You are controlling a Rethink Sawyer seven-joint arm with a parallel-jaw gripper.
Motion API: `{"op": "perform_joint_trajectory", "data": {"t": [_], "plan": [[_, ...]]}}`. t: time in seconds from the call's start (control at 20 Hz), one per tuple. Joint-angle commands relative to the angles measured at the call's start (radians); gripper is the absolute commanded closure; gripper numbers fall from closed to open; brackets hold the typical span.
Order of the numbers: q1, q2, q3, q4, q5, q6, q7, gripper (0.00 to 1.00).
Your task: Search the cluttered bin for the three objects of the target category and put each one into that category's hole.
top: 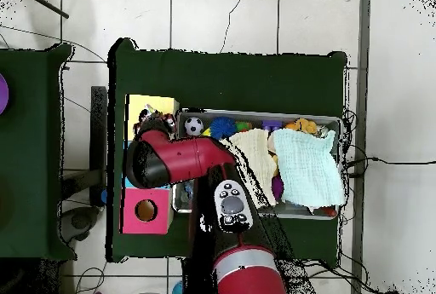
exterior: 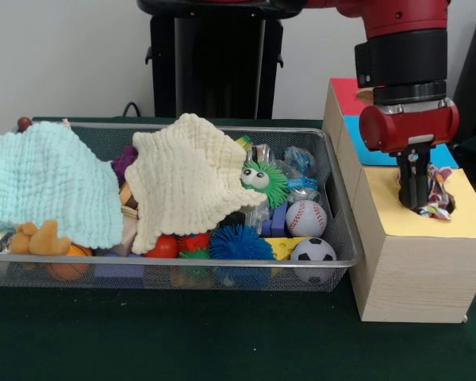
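The red and black arm (exterior: 397, 48) enters from the top edge and points down at a tilt. Its black wrist collar sits above a rounded red housing. The gripper (exterior: 416, 198) hangs tilted below this housing, with its dark fingers (exterior: 413, 181) directed downward and set close together; their tips are hidden. In the overhead view, the red forearm link (top: 183, 159) lies nearly horizontal, and the lower arm segment (top: 243, 265) carries a grey control panel.

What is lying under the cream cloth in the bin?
Below the cream cloth's lower edge a red ball and a blue spiky ball show; a green googly-eyed toy peeks out beside it. What lies under the cloth's middle is covered.
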Motion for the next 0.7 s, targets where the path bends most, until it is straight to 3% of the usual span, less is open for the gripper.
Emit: {"op": "perform_joint_trajectory", "data": {"t": [0.05, 0.7], "plan": [[-0.031, 0.061, 0.076, 0.079, -0.045, 0.124, 0.048, 1.00], [-0.045, 0.087, 0.096, 0.082, -0.052, 0.151, 0.025, 1.00]]}}
